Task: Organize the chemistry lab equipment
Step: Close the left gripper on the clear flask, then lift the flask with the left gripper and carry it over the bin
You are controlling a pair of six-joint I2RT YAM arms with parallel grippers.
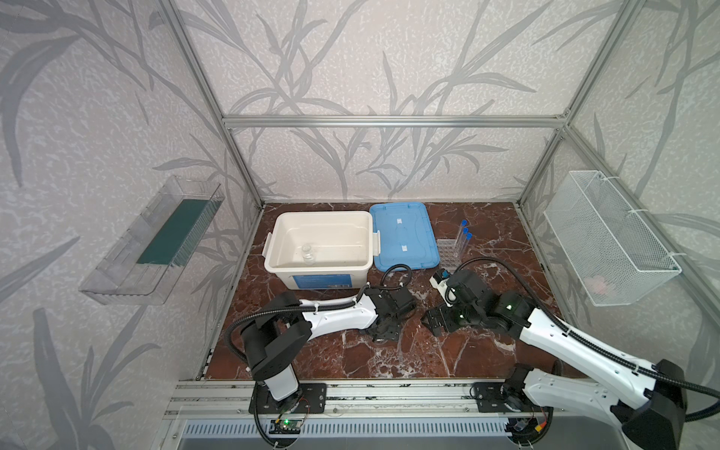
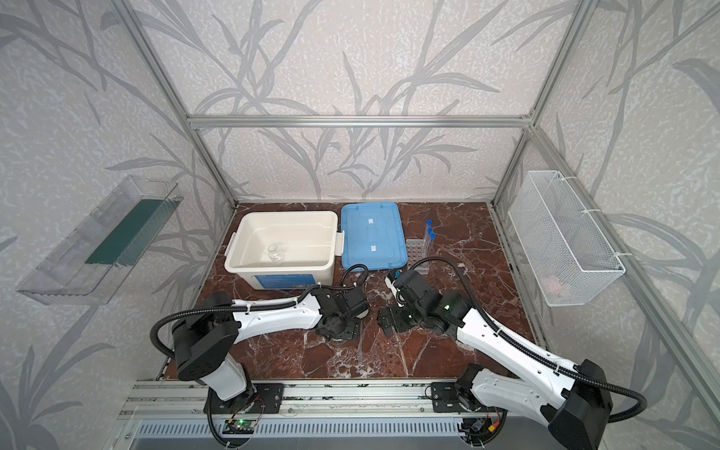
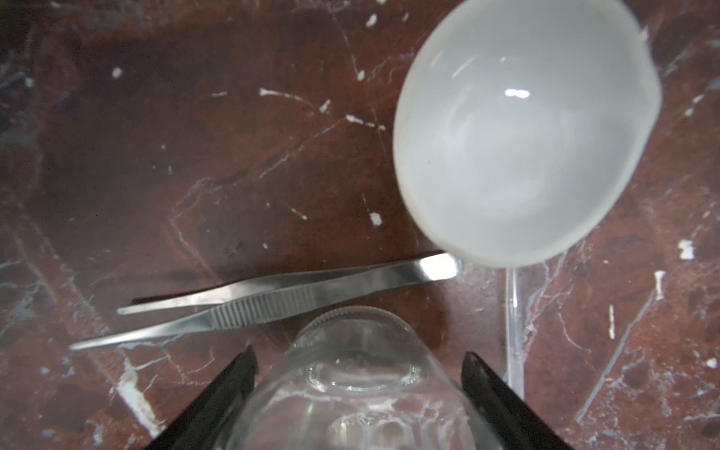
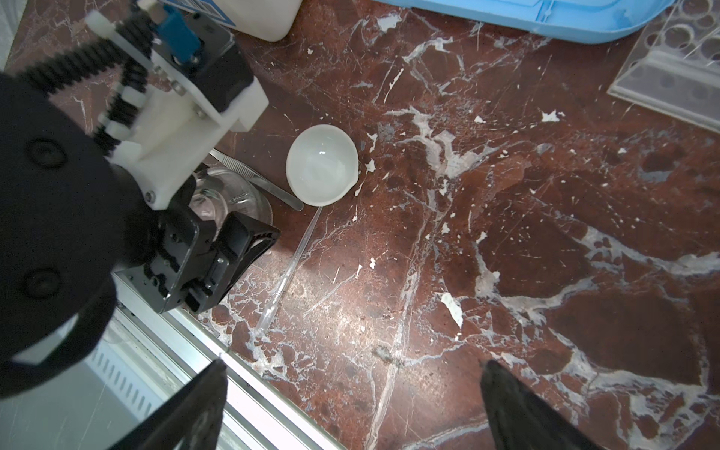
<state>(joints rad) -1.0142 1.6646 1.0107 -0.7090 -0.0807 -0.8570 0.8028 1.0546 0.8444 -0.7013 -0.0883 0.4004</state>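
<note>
Glass vessel (image 3: 350,393) between left pincer (image 3: 358,356) fingers

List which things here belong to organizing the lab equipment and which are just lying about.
Belong to the job: test tubes, grid rack, glass jar, glass flask, white dish, tweezers, pipette, white tub.

Just around: blue lid, wire basket, wall shelf.

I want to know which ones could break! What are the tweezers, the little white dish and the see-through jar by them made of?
Tweezers: metal, probably steel; shiny silver with a ribbed grip.
White dish: smooth and glossy with a pouring lip; porcelain or milky plastic, can't tell which.
Clear flask: looks like glass; see-through with bright reflections.
</note>
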